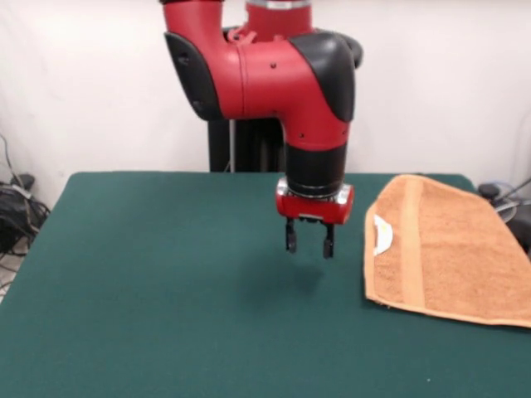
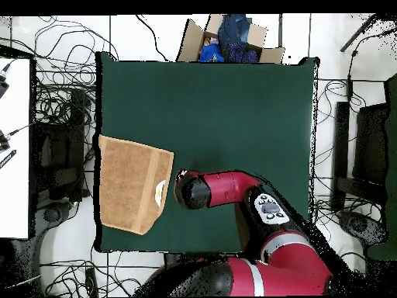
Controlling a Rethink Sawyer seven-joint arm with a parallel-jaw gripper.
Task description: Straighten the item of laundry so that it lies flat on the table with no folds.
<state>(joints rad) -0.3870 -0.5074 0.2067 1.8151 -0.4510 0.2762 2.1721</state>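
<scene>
The orange-tan terry cloth towel [image 1: 448, 249] lies at one edge of the dark green felt-covered counter [image 1: 166, 290]. The two-fingered hand [image 1: 309, 239] hangs open beside it, holding nothing. Cables [image 2: 62, 101] litter the floor.

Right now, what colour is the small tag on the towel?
White; the tag on the orange-tan towel shows best in the front view.

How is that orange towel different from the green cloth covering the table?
The towel is orange-tan with a woven stripe and a small white tag; the table cover is plain dark green. The towel is far smaller, filling only one side of the table. The towel sits askew and looks folded over, reaching the table's edge in the overhead view, while the table cover lies smooth and square. Both are soft fabric lying flat. The gripper hangs beside the towel, touching neither.
</scene>
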